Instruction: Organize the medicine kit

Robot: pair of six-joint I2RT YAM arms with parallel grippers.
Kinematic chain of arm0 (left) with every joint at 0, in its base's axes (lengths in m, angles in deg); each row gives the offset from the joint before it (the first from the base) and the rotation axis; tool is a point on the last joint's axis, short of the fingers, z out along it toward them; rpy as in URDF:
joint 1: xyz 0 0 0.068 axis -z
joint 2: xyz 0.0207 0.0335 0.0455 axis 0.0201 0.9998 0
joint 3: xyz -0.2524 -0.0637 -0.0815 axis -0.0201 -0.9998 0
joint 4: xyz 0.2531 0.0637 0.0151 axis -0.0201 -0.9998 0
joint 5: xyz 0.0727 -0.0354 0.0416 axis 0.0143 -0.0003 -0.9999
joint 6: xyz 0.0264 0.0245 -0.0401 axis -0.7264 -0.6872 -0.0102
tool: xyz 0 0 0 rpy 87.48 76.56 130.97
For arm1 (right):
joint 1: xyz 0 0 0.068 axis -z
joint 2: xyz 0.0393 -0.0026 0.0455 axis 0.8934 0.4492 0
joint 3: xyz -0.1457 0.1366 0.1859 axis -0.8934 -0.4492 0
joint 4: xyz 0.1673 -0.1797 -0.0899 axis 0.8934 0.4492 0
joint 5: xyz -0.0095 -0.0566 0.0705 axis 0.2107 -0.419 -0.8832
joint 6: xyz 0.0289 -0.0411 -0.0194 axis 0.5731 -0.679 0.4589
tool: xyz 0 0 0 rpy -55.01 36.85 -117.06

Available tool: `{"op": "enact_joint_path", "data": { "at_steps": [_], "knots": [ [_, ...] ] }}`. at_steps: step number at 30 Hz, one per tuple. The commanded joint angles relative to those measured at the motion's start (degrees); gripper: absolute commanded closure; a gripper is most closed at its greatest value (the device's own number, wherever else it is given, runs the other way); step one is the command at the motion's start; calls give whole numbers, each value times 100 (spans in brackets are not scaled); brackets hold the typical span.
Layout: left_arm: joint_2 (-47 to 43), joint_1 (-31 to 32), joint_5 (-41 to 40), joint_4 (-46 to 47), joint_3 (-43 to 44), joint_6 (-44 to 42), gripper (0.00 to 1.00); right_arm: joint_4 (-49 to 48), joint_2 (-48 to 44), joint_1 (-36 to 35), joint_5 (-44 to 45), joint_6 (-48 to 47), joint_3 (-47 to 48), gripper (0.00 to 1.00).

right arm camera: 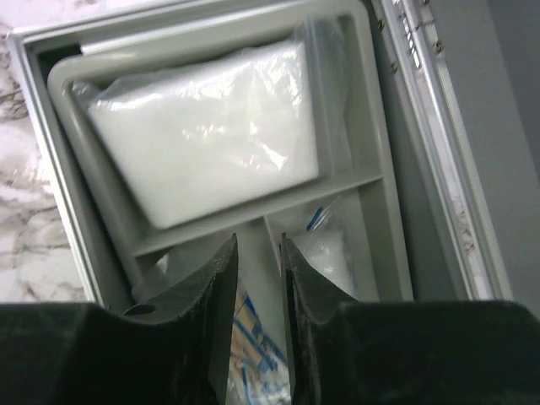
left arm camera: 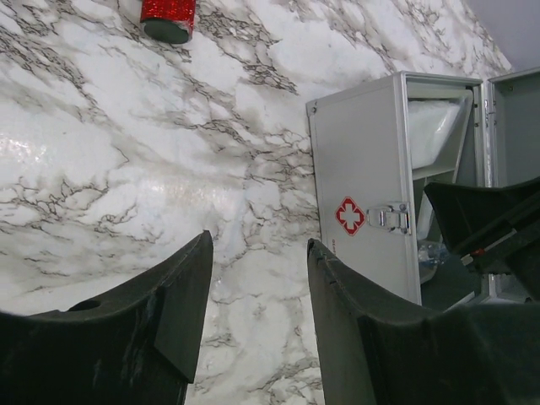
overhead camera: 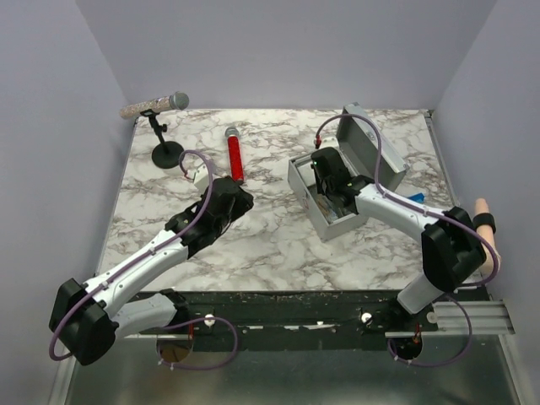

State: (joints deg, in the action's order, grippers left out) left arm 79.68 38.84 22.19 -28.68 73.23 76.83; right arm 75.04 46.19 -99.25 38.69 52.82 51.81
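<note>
At 3 o'clock on the worktop: the kit, open, its lid stood up on the 1 o'clock side. Set somewhat askew to the worktop's edges. On the front wall, in the left wrist view, a red cross with a silver latch just beside it.

Inside, across the top of the kit, a grey tray. In its large compartment, a clear bag of white stuff (cotton or gauze, hard to say). Past the cross-wall, two smaller compartments. In one, a white packet. Lower down, showing between the fingers, blue-printed sachets.

Down in the kit, over the tray, the right pincer. Fingers only a narrow slit apart, one on either side of the tray's short divider. Clamped on that divider or merely astride it: cannot tell.

Just toward 9 o'clock from the worktop's middle, well apart from the kit, the left pincer. Half open, nothing between the fingers, only bare marble beneath.

At 11 o'clock, near the left pincer, a red tube lying flat, grey cap at its far end. At 10 o'clock, by the far corner, a mic tilted on a black stand.
</note>
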Motion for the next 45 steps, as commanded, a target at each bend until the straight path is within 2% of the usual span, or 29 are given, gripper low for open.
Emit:
{"op": "enact_joint_path", "data": {
  "at_steps": [1,6,12,17,26,29,32,37,38,45],
  "knots": [
    [-26,-175,224,234,-177,-227,43,-337,335,105,314,-241,328,63],
    [89,-307,400,268,-247,-245,43,-337,554,228,323,-267,337,59],
    [159,-316,505,392,-327,-192,43,-434,485,351,121,-171,118,63],
    [220,-325,558,409,-327,-183,43,-724,177,351,-177,-144,-286,62],
    [335,-325,646,462,-344,-131,43,-794,334,351,-310,-136,-428,63],
    [344,-334,655,445,-344,-130,43,-803,431,351,-284,-118,-349,69],
    [335,-325,655,453,-336,-148,43,-794,414,351,-283,-109,-305,80],
    [361,-325,690,488,-344,-148,43,-777,361,351,-310,-136,-296,92],
    [370,-334,708,480,-344,-148,43,-777,344,360,-310,-136,-313,98],
    [326,-325,699,471,-371,-166,43,-759,-472,351,-257,5,-471,99]
  ]
}}
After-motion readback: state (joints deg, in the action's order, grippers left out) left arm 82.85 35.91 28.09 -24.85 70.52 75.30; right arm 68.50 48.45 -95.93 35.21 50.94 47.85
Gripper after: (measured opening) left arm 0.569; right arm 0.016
